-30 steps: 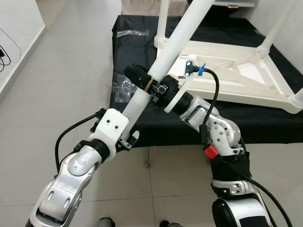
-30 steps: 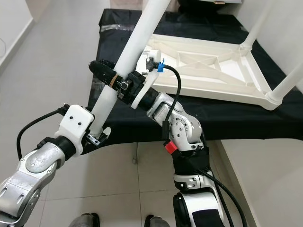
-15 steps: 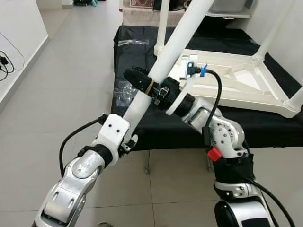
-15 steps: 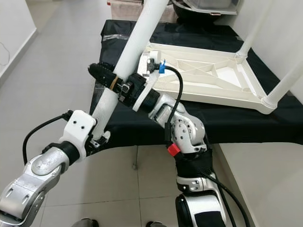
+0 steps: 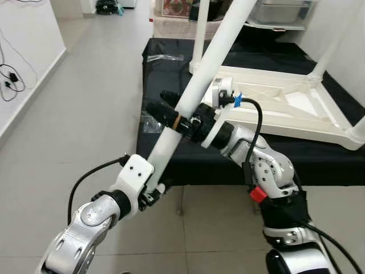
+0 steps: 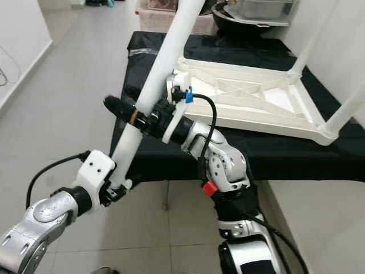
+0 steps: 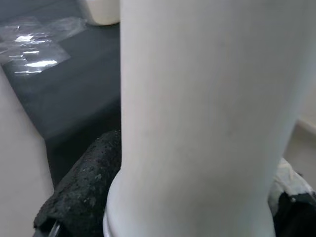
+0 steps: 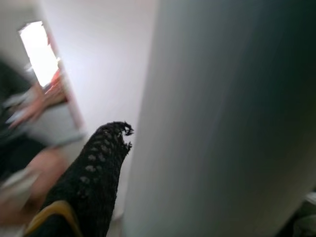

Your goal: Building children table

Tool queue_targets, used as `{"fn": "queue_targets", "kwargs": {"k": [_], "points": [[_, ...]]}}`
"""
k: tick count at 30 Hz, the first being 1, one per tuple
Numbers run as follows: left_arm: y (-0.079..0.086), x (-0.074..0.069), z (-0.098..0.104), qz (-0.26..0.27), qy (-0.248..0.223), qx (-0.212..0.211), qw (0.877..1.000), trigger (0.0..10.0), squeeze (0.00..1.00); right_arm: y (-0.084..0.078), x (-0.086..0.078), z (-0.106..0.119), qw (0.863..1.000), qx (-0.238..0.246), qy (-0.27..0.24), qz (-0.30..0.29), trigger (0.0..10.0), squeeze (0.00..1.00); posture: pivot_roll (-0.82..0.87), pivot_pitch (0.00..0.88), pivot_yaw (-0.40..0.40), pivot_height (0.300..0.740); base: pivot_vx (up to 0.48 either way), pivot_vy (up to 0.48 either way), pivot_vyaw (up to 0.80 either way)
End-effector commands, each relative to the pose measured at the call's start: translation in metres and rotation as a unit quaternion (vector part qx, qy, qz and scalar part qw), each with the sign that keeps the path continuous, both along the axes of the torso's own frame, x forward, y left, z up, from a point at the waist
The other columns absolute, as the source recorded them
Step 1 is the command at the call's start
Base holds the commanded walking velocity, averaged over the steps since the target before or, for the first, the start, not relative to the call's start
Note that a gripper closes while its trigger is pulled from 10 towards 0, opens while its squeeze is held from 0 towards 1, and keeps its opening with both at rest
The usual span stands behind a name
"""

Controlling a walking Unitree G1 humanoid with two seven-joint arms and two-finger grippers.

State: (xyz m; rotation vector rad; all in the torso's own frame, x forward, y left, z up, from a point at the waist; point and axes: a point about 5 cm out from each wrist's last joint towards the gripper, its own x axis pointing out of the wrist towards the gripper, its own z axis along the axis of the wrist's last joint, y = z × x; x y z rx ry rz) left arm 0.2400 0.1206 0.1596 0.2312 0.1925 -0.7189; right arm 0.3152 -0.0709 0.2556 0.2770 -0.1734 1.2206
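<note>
Over the black-draped platform's [image 5: 171,68] near edge, my right gripper [image 5: 171,114] clamped across the slanting white table leg [image 5: 208,65], left gripper [image 5: 153,185] gripping its lower end, upturned tabletop [image 5: 285,108] behind.

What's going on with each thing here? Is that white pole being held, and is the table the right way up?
Loose table leg: tilted, held off the floor by both claws.
Left claw: shut on the leg's lower end.
Right claw: shut on the leg, higher up.
Children's table: upside down on the black cloth, other legs already fitted and pointing up.
Black cloth: spread flat under the table.
Clear tape: stuck on the cloth.
</note>
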Motion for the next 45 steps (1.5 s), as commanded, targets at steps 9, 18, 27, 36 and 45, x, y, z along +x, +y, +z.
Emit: {"fn": "queue_targets", "kwargs": {"k": [9, 18, 27, 36, 45], "points": [[-0.011, -0.036, 0.005, -0.195, 0.111, -0.073, 0.972, 10.0, 0.00, 0.002, -0.015, -0.015, 0.988, -0.004, 0.037, 0.147, 10.0, 0.00, 0.16, 0.074, -0.024, 0.740, 0.000, 0.000, 0.00], [-0.013, -0.044, 0.004, -0.224, 0.130, -0.082, 0.962, 10.0, 0.00, 0.007, -0.024, -0.017, 0.979, 0.000, 0.039, 0.201, 10.0, 0.00, 0.15, 0.077, -0.020, 0.740, 0.000, 0.000, 0.00], [-0.012, -0.043, 0.005, -0.231, 0.137, -0.083, 0.960, 10.0, 0.00, 0.008, -0.035, -0.025, 0.969, -0.019, 0.052, 0.239, 10.0, 0.00, 0.15, 0.083, -0.019, 0.740, 0.000, 0.000, 0.00], [-0.011, -0.044, 0.004, -0.233, 0.145, -0.083, 0.958, 10.0, 0.00, 0.009, -0.040, -0.028, 0.965, -0.025, 0.056, 0.254, 10.0, 0.00, 0.15, 0.088, -0.016, 0.740, 0.000, 0.000, 0.00], [-0.010, -0.045, 0.001, -0.232, 0.151, -0.082, 0.957, 10.0, 0.00, 0.011, -0.049, -0.029, 0.957, -0.029, 0.055, 0.283, 1.8, 0.00, 0.14, 0.091, -0.018, 0.740, 0.000, 0.000, 0.00]]}}
